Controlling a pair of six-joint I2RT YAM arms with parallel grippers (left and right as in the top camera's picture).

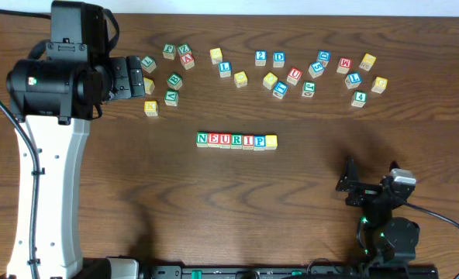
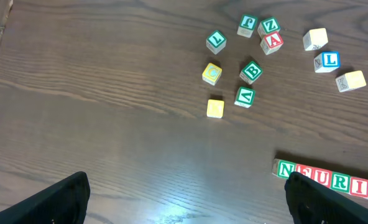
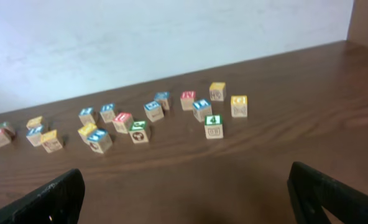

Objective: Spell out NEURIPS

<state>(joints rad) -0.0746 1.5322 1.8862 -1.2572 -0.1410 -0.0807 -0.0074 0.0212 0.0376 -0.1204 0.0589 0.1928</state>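
A row of letter blocks [image 1: 236, 140] lies mid-table reading N, E, U, R, I, P, with a yellow block [image 1: 271, 141] touching its right end; that block's letter cannot be read. The row's left part shows in the left wrist view [image 2: 330, 180]. My left gripper [image 1: 125, 77] is open and empty at the back left, above loose blocks. In its own view [image 2: 187, 199] the fingers are spread wide over the wood. My right gripper [image 1: 367, 186] is open and empty at the front right, far from the row; its fingers [image 3: 187, 193] are spread over bare table.
Several loose letter blocks are scattered in an arc along the back of the table, from a left cluster [image 1: 167, 77] to a right cluster [image 1: 353, 74]. The right cluster shows in the right wrist view [image 3: 209, 112]. A white wall [image 3: 171, 37] stands behind the table.
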